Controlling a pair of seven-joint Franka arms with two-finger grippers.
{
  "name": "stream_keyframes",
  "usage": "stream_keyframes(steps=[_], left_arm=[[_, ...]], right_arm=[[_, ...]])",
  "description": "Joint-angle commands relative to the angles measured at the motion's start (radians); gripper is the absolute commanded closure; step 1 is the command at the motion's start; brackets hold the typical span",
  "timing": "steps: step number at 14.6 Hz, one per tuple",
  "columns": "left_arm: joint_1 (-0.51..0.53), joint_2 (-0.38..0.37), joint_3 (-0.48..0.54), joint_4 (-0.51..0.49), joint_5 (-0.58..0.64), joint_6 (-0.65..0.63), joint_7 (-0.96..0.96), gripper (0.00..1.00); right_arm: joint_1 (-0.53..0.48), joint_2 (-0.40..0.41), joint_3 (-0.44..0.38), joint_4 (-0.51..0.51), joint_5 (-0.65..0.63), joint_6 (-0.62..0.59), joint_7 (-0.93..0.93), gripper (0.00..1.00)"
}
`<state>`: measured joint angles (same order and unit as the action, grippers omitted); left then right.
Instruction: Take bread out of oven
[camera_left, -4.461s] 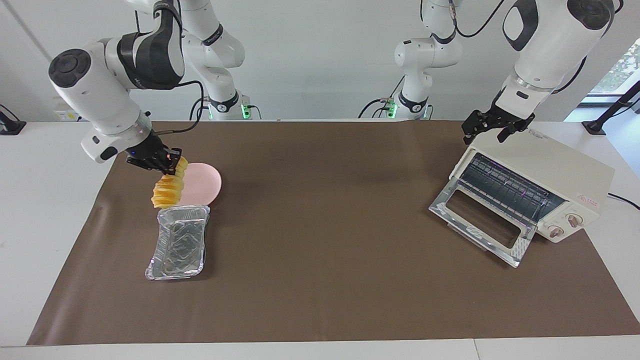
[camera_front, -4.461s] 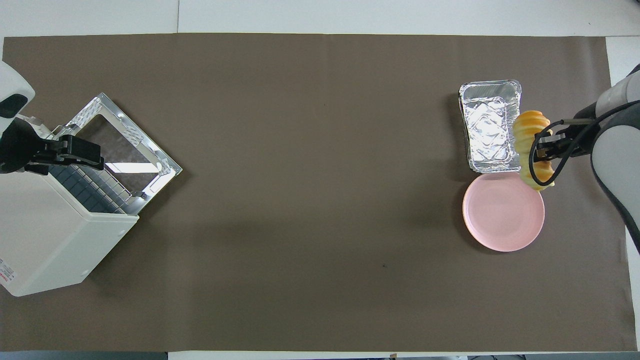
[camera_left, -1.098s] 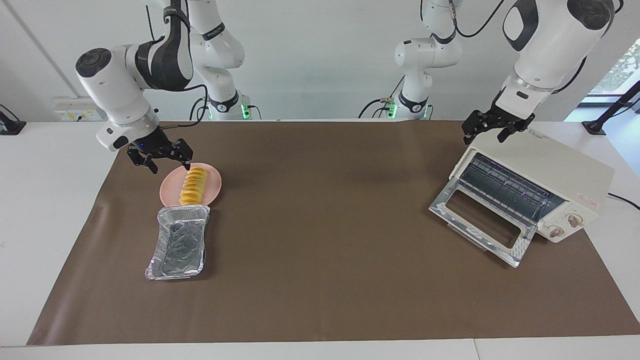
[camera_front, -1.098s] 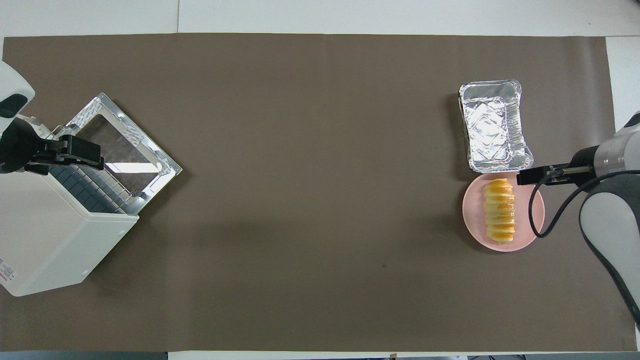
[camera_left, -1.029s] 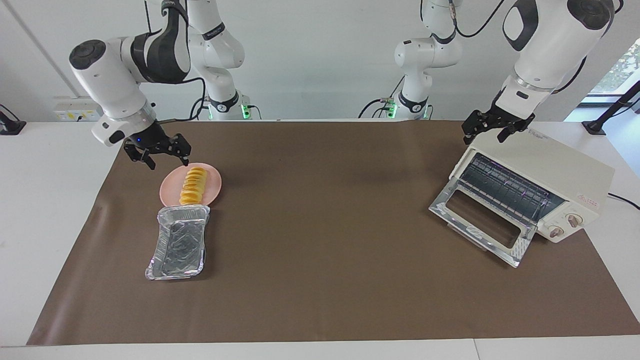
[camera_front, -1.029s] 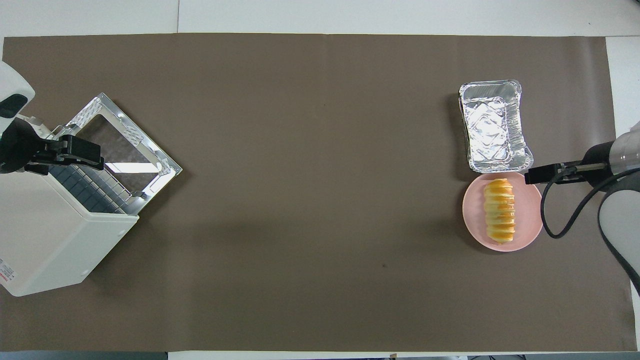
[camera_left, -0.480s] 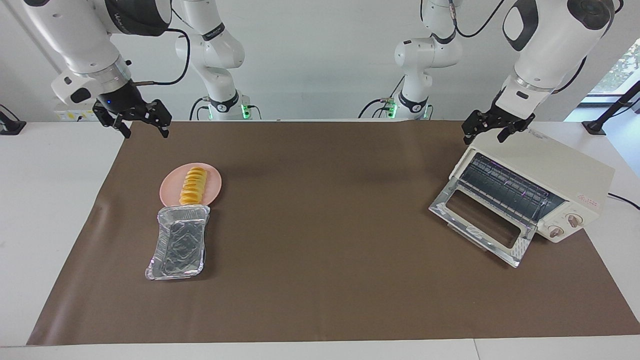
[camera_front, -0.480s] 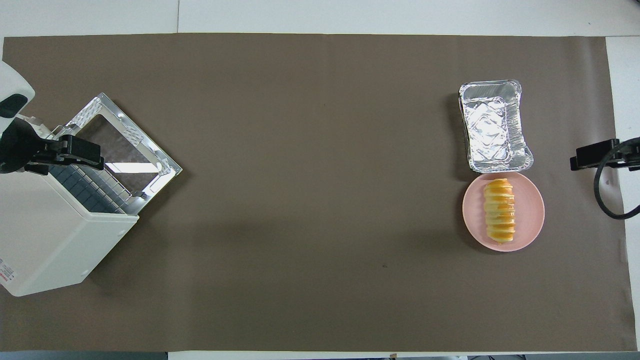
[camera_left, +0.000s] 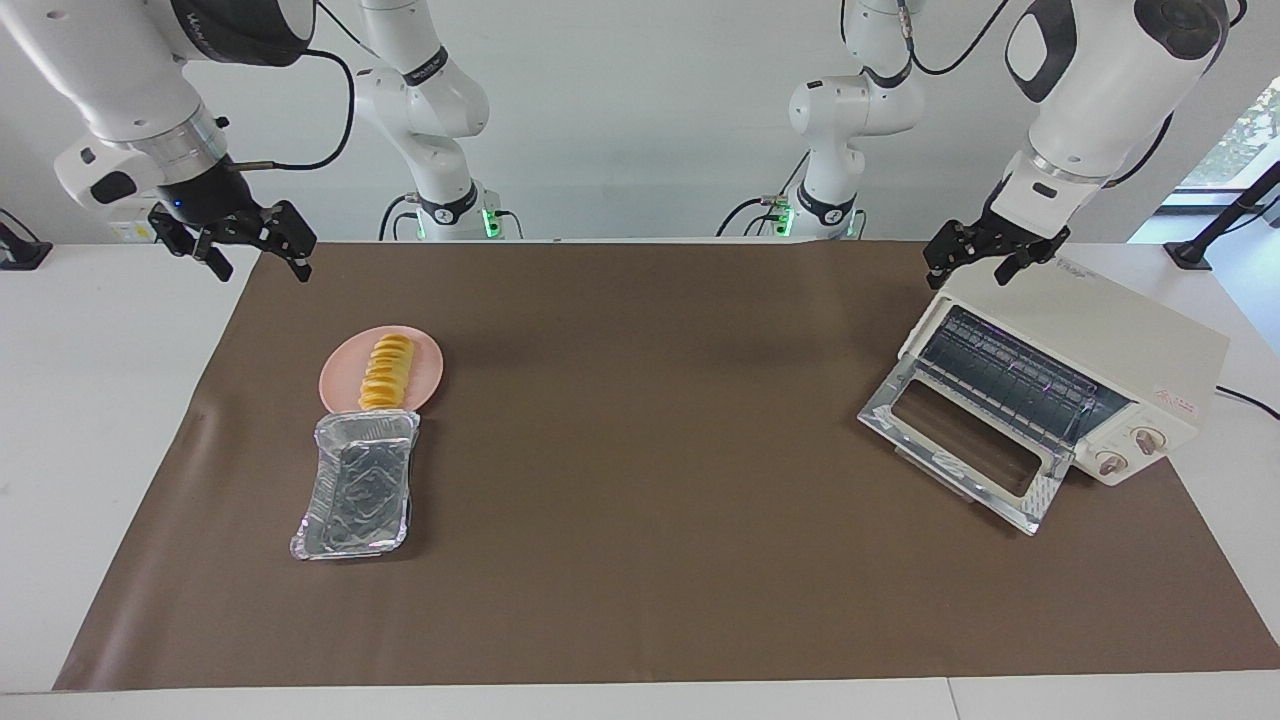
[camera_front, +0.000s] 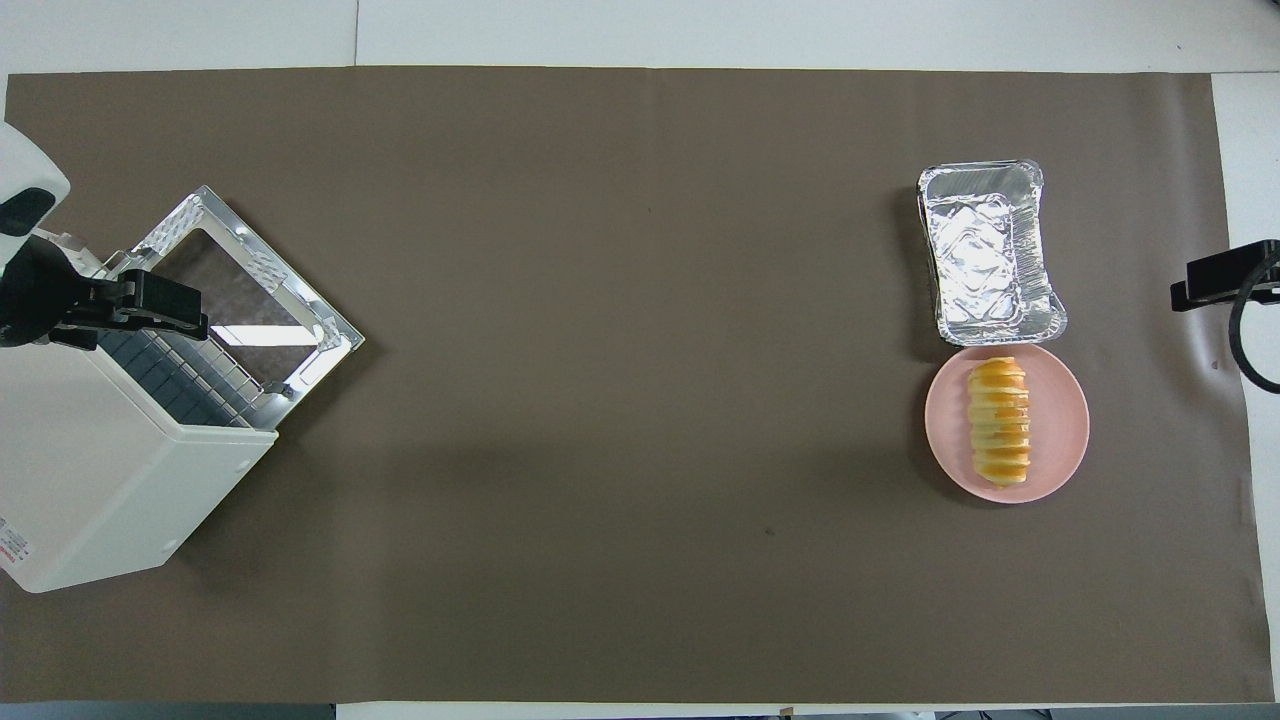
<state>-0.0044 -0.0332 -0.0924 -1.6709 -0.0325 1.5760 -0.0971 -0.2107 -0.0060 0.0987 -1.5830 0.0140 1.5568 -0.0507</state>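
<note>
Bread (camera_left: 385, 373) out, lying on your pink plate (camera_left: 425, 368).
Your right gripper (camera_left: 233, 246) hangs spread and empty over the mat's edge, well apart from it; your left gripper (camera_left: 985, 256), fingers spread, waits over the open oven (camera_left: 1070, 385).

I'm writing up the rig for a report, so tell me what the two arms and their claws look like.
Both arms are glossy white with rounded segments, black joint bands and dark round end caps. Each ends in a black two-finger claw, the right claw and the left claw, below a silver-grey wrist ring. Black cables loop along both arms. The right wrist shows a small blue light. Green lights glow at both bases.
</note>
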Motion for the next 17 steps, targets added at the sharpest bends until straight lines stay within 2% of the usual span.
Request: stream_keyframes(steps=[1,2,9,11,17], left_arm=[[0.012,-0.014,-0.006,-0.004,-0.010,-0.005,-0.006,0.00],[0.012,-0.014,-0.006,-0.003,-0.010,-0.005,-0.006,0.00],[0.012,-0.014,-0.006,-0.004,-0.010,-0.005,-0.006,0.00],[0.012,-0.014,-0.006,-0.004,-0.010,-0.005,-0.006,0.00],[0.012,-0.014,-0.006,-0.004,-0.010,-0.005,-0.006,0.00]], right_arm=[[0.089,0.005,-0.095,-0.005,-0.014,-0.015,0.011,0.00],[0.117,0.006,-0.131,-0.005,-0.014,-0.014,0.009,0.00],[0.139,0.009,-0.149,-0.006,-0.012,-0.009,0.011,0.00],[0.246,0.005,-0.265,-0.015,-0.012,-0.008,0.011,0.00],[0.194,0.005,-0.246,-0.023,-0.012,0.005,-0.037,0.00]])
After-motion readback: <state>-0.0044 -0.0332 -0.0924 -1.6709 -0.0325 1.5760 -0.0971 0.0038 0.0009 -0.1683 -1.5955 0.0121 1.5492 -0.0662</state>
